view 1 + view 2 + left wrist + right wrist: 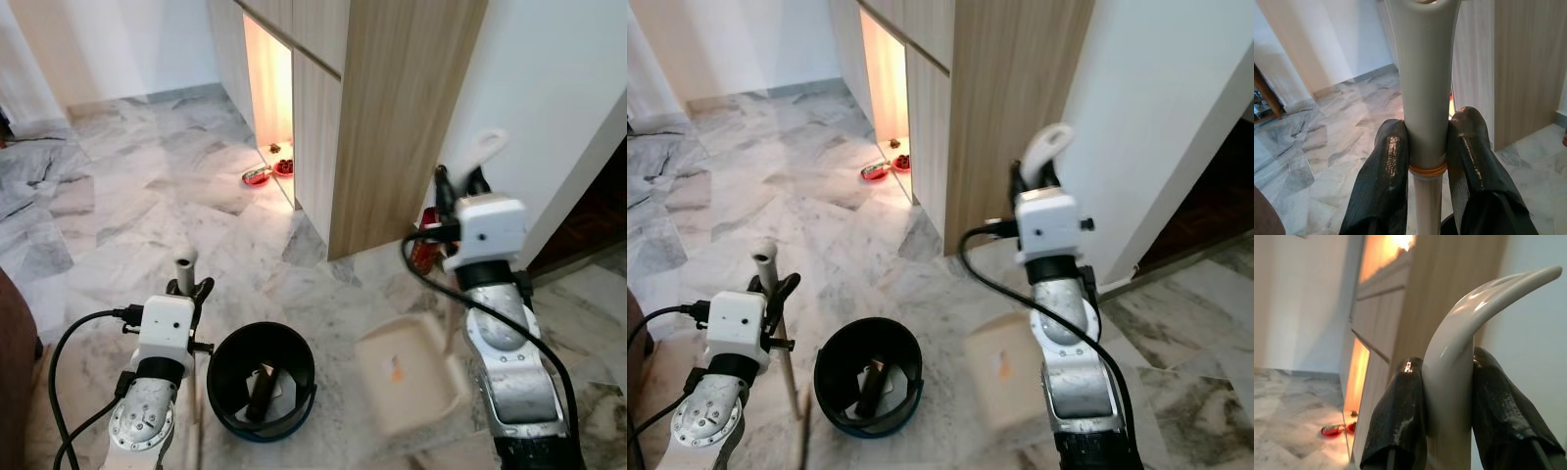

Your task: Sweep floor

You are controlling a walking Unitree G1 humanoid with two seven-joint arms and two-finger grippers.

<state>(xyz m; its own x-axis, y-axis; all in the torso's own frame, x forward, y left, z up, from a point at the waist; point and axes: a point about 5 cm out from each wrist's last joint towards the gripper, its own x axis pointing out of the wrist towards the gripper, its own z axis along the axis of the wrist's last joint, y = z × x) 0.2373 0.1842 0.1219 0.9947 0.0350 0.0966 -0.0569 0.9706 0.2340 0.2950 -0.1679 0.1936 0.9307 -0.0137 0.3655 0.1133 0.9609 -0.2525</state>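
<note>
dustpan work is where you are: your right gripper (1447,396) is clamped on the curved grey handle of the long-handled dustpan (411,377), whose beige pan hangs tilted just beside the black bin (263,380), not yet over it. your left gripper (1425,161) is clamped on the pale broom handle (1422,88), just above an orange ring on the shaft, and the broom stands upright to the left of the bin.

judging by the pan's position, the step looks like emptying it into the bin, which already holds some dark debris and pale scraps. to do it well, bring the pan's lip over the bin's rim before you tip further, so nothing spills onto the marble floor (147,196). keep the handle steady in the fingers (1400,416); a curved handle may twist in a two-finger grip. hold the broom still and upright so its shaft does not knock the bin.

small red items (269,173) lie on the floor at the lit opening of the wooden cabinet (392,117), well apart from you.

no brand, label or readable writing can be made out on the broom, dustpan or bin.
</note>
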